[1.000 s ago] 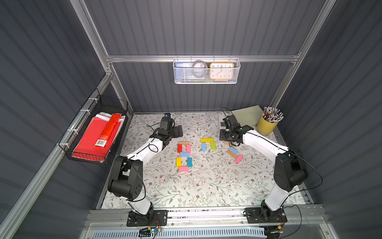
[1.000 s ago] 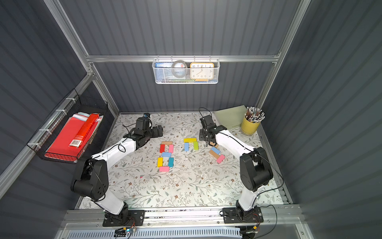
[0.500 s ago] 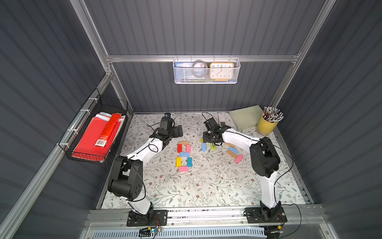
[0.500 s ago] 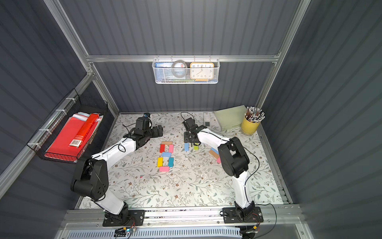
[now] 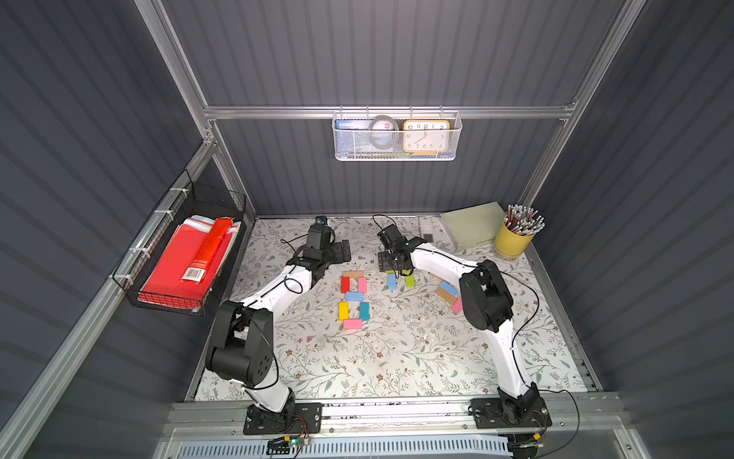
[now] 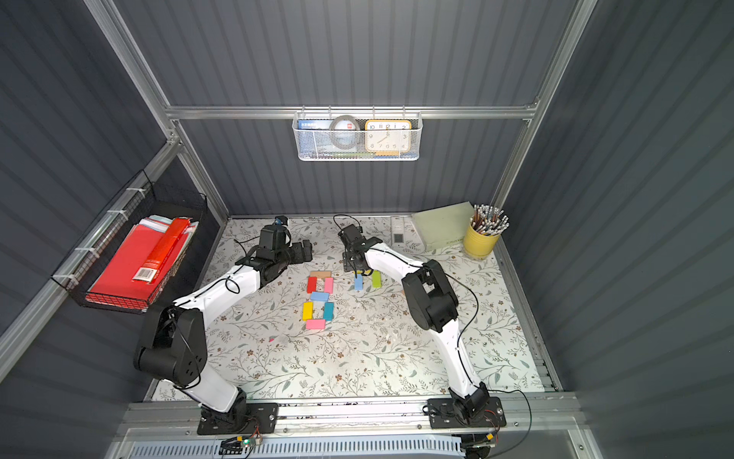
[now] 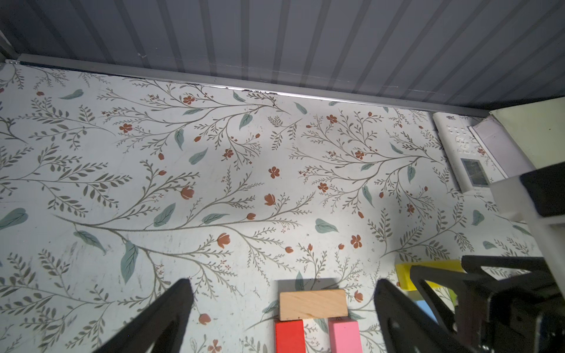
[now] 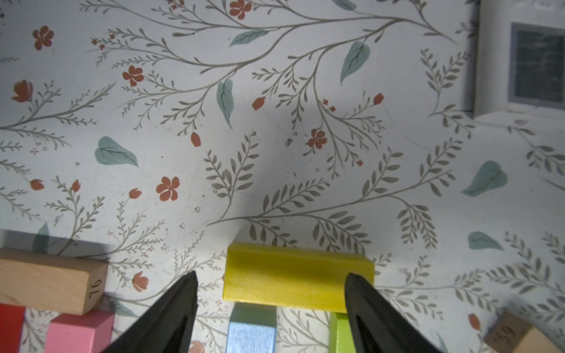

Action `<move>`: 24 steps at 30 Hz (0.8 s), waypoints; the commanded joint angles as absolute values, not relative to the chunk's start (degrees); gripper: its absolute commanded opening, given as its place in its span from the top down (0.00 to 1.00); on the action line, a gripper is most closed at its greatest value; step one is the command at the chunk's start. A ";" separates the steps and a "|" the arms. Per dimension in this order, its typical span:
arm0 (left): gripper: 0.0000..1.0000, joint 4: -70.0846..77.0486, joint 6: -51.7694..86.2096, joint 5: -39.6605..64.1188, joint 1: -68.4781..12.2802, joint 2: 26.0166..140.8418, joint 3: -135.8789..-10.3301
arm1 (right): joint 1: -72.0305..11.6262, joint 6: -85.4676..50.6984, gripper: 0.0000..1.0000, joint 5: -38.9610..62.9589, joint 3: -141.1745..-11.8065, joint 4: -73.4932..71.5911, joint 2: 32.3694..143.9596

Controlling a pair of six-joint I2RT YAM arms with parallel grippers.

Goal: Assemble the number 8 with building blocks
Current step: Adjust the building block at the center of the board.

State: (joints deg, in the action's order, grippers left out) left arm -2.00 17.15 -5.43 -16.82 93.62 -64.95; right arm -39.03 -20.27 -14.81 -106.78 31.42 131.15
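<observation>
Right pincer (image 8: pixel 270 274): jaws parted and empty, poised low over a yellow rectangular wooden block (image 8: pixel 298 276) and straddling its length. One finger is clear of the block's end; the other overlaps the opposite end in the wrist view.
Left pincer (image 7: pixel 282 281): spread wide and holding nothing, it hovers just behind the figure's plain tan wooden block (image 7: pixel 313 304).
Number 8 (image 5: pixel 353 298): lies flat on the floral-patterned table (image 5: pixel 397 357), between your two arms, with both square loops closed.
Step in hand: the figure reads as finished. Your right arm is at a spare trio just beside it, where the yellow block caps a light blue block (image 5: pixel 391 281) and a lime green block (image 5: pixel 409 281).
Next move: if you want the yellow block, centre the jaws first so that neither finger lands on it. If not, lift straight up without nudging the trio or the figure.
Count: seven building blocks in the figure (one tan, one red, two pink, one light blue, one yellow, one teal). Three in the trio. At least three more loose blocks (image 5: pixel 448 288) by your right arm, partly hidden. Two pincers.
</observation>
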 commanded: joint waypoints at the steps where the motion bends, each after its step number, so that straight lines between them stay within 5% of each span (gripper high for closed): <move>1: 0.03 -1.69 16.52 -6.09 -16.96 91.14 -64.25 | -39.51 -18.78 0.19 -18.31 -108.95 34.84 133.00; 24: 0.03 -2.02 16.52 -5.63 -16.96 91.76 -64.53 | -40.30 -17.67 0.18 -21.27 -111.28 37.03 136.58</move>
